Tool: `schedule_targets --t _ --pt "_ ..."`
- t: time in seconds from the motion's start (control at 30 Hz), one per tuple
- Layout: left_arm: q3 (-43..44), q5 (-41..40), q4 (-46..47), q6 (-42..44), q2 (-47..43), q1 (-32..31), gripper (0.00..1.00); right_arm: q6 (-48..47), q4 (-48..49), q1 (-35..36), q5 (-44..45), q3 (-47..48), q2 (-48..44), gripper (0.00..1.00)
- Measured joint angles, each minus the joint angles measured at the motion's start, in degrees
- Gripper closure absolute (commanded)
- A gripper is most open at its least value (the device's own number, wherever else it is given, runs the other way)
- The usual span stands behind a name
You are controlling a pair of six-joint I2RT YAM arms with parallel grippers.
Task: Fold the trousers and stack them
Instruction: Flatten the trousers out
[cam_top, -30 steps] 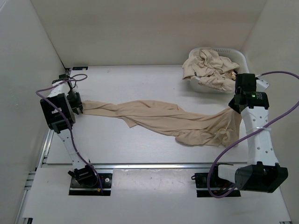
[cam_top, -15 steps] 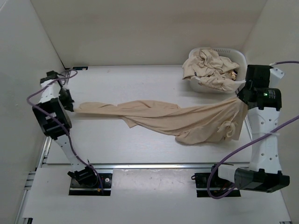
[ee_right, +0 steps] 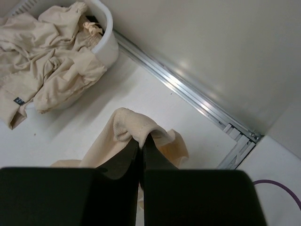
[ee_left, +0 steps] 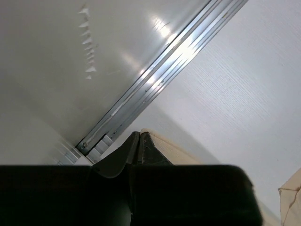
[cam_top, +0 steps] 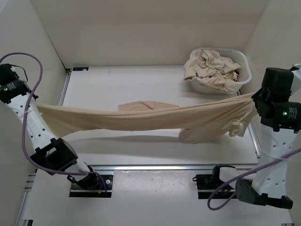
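Note:
A pair of beige trousers hangs stretched across the table between my two grippers, sagging in the middle. One leg still trails on the table. In the left wrist view my left gripper is shut on a leg end of the trousers, close to the left wall. On the right, my right gripper is shut on a bunched fold of the trousers, and the waist end droops below it.
A white laundry basket at the back right holds more crumpled beige trousers. Aluminium rails run along the table's left edge and right edge. Enclosure walls stand close on both sides.
My left gripper shut on the leg end. Both arms rose and pulled outward, lifting the trousers off the table and stretching them.

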Motion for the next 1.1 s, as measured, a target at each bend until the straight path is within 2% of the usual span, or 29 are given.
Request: schedule_targets --t 0.1,0.23,0.47,0.57,0.73,0.93,1.1 --pt "1.2 -0.2 -0.8 0.0 1.3 1.0 0.86 -0.3 -0.7 0.0 1.9 0.4 -2.2 1.0" --pt "5.5 -0.1 -1.4 0.0 7.2 -0.7 0.86 -0.8 0.0 -0.1 1.6 -5.6 -3.3 1.0" --pt "17.6 0.4 -1.4 0.0 25.6 -8.0 0.86 -0.8 6.8 -1.7 0.7 -10.3 14.8 1.0" --pt "19.6 0.3 -0.4 0.0 30.8 -11.5 0.86 -0.8 9.2 -4.2 0.2 -10.5 19.0 1.0" --pt "21.2 0.2 0.6 0.0 36.2 -16.0 0.86 -0.2 12.3 -8.5 -0.3 -11.0 21.4 1.0" --pt "26.5 -0.1 3.4 0.0 41.8 -18.2 0.86 0.7 13.9 -12.8 -0.6 -11.0 27.7 1.0" --pt "25.2 0.0 5.7 0.0 41.0 -19.3 0.86 1.0 13.9 -13.1 -2.3 -11.2 27.4 1.0"
